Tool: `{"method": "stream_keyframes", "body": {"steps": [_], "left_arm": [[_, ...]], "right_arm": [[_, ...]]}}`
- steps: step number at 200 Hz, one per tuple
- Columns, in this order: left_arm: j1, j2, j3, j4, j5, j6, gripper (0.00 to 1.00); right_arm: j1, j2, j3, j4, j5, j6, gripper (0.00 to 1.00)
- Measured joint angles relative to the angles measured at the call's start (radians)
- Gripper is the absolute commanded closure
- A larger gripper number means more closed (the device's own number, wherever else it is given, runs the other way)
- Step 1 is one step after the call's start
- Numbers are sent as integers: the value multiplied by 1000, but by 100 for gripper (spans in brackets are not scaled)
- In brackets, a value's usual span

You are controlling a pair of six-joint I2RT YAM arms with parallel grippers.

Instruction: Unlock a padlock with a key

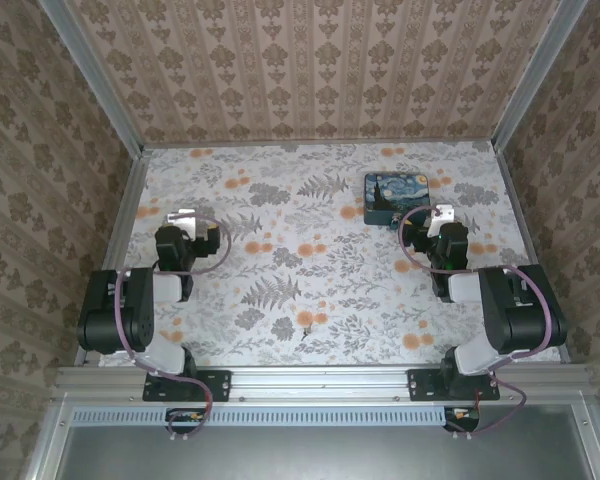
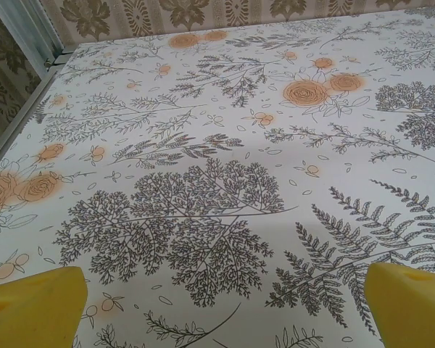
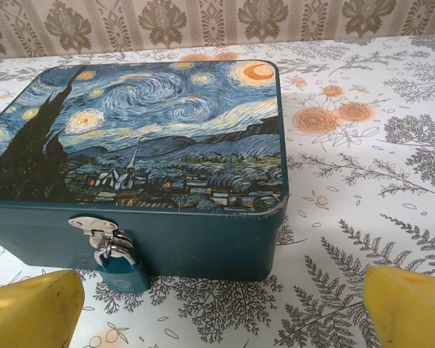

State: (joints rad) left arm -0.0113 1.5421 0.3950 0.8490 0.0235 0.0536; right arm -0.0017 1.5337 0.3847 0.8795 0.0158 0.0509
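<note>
A teal tin box [image 3: 167,145] with a starry-night lid stands on the flowered table; in the top view the box [image 1: 394,197] is at the back right. A small teal padlock [image 3: 121,268] with a silver shackle hangs from the hasp [image 3: 92,225] on its front wall, resting on the cloth. A small dark thing that looks like the key [image 1: 303,335] lies near the table's front middle. My right gripper [image 3: 225,308] is open just in front of the box, its yellow fingertips [image 3: 32,308] wide apart. My left gripper [image 2: 225,308] is open over bare cloth at the left [image 1: 185,216].
The table [image 1: 310,260] is walled on three sides by patterned panels with metal corner posts [image 1: 90,75]. In the left wrist view a metal rail [image 2: 18,116] runs along the table's left edge. Open cloth lies between the two arms.
</note>
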Motion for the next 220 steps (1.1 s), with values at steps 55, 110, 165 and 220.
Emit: {"method": "stream_keyframes", "body": {"steps": [55,110,165,220], "left_arm": [[1,0,0,0,0,0,0],[2,0,0,0,0,0,0],[2,-34,16,-71,-10,0,0],[-18,-137,237,-401,-23,-17,0]], "right_arm": [[0,0,0,0,0,0,1],[0,0,2,-2,0,0,1],[0,-37,2,-43,3,1,1],[-29,-278,122,-339,54,103,0]]}}
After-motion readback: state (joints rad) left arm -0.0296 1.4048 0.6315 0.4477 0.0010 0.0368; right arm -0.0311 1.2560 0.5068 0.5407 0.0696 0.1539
